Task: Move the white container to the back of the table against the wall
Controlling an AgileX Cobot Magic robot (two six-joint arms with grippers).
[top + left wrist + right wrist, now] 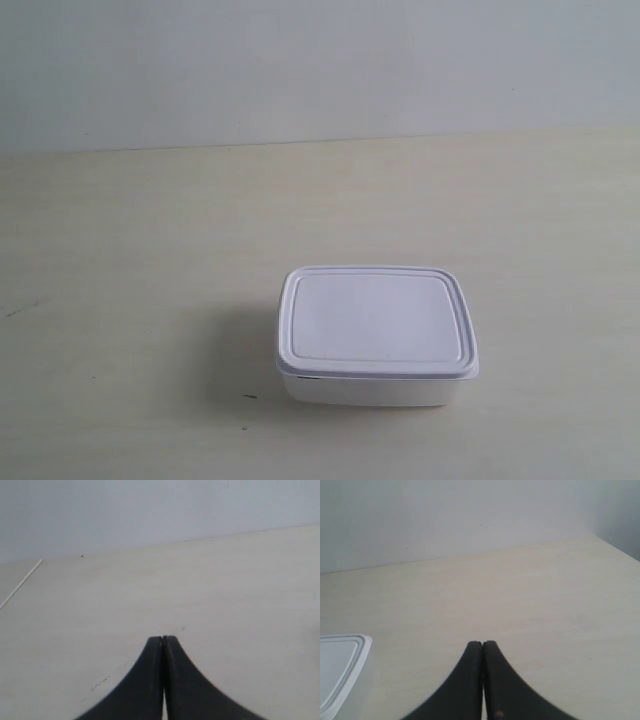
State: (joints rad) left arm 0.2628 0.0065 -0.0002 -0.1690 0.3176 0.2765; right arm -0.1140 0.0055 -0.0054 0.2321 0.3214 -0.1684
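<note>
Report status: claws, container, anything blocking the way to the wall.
Left claw shut, empty. Right claw shut, empty. White container lidded, untouched, on table, well short of wall. Nothing seen in between.

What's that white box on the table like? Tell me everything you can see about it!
The white box is small, low and rectangular with rounded corners, and looks like plastic. Its flat lid has a raised rim and is shut on top. It sits flat and upright on the pale wooden table, well away from the wall behind. Only the table touches it.
</note>
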